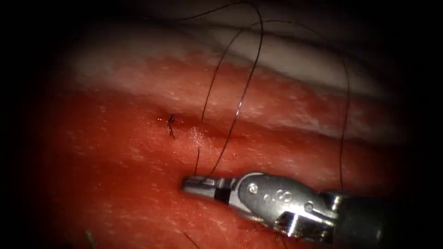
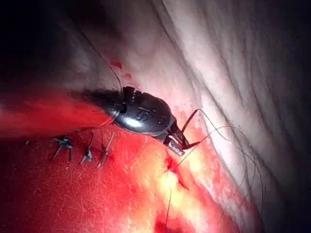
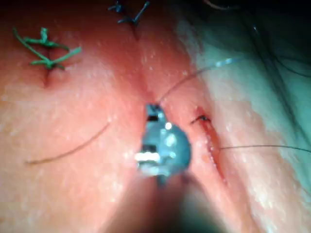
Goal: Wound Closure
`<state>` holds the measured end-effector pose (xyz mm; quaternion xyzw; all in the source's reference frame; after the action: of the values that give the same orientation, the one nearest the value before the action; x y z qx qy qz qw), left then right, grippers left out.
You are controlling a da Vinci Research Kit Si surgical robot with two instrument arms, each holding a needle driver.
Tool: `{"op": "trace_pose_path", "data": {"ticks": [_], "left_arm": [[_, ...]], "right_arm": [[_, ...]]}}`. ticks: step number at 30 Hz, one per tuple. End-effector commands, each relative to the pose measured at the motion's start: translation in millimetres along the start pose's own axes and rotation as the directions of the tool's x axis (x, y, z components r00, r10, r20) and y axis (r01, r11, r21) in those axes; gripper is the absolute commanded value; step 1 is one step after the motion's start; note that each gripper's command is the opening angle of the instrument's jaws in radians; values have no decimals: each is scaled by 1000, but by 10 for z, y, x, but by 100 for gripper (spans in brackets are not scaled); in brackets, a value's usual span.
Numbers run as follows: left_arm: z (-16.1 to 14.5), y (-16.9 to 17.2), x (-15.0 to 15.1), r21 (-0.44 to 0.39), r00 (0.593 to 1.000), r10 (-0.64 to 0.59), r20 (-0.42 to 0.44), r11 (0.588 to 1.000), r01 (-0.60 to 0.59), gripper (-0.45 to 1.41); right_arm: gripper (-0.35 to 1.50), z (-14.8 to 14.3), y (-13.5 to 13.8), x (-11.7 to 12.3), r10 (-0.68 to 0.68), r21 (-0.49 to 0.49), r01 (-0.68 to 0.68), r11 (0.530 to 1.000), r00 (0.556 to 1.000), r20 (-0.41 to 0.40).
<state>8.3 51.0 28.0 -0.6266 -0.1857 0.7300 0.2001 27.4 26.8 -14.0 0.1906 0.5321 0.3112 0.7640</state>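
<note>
Glossy metal hand; moist, glistening tissue; thin dark thread

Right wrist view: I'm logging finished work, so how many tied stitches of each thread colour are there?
Green stitch: 1
Blue stitch: 1
Dark stitch: 1
Total: 3
The right tool, jaws shut, holds the thread.

Green knotted stitch on the red surface, a blue-dark stitch apart from it, one dark finished stitch
</note>
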Motion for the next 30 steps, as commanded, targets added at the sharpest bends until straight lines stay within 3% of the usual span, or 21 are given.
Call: {"op": "trace_pose_path", "data": {"ticks": [1,7,9,11,14,16,17,20,26,30], "left_arm": [[6,1,-7,-2,1000,-1,0,1000,1,-35],[6,1,-7,-2,1000,-1,0,1000,1,-35],[5,1,-7,-3,1000,-1,0,1000,1,-35],[5,1,-7,-3,1000,-1,0,1000,1,-35],[5,1,-7,-3,1000,-1,0,1000,1,-35],[5,1,-7,-3,1000,-1,0,1000,1,-35],[5,1,-7,-3,1000,-1,0,1000,1,-35],[4,0,-7,-4,1000,0,0,1000,0,-35],[2,-2,-9,-6,1000,-5,0,1000,5,-35],[3,-2,-10,-5,1000,-4,0,1000,4,-35]], "right_arm": [[-35,9,-25,8,-2,23,2,1000,1000,-7],[-35,13,-104,30,0,122,-1,993,1000,8],[-35,10,-117,42,-35,137,36,990,999,-5],[-30,5,-111,51,-70,130,74,989,997,-34],[52,-2,-88,55,-104,85,111,990,991,-82],[83,-6,-72,52,-117,58,124,991,988,-103],[101,-9,-51,47,-128,35,132,991,987,-101],[116,-15,-18,34,-140,-14,139,990,986,-90],[118,-25,20,14,-149,-51,146,988,986,-75],[118,-16,39,10,-157,-73,152,986,985,-66]]}}
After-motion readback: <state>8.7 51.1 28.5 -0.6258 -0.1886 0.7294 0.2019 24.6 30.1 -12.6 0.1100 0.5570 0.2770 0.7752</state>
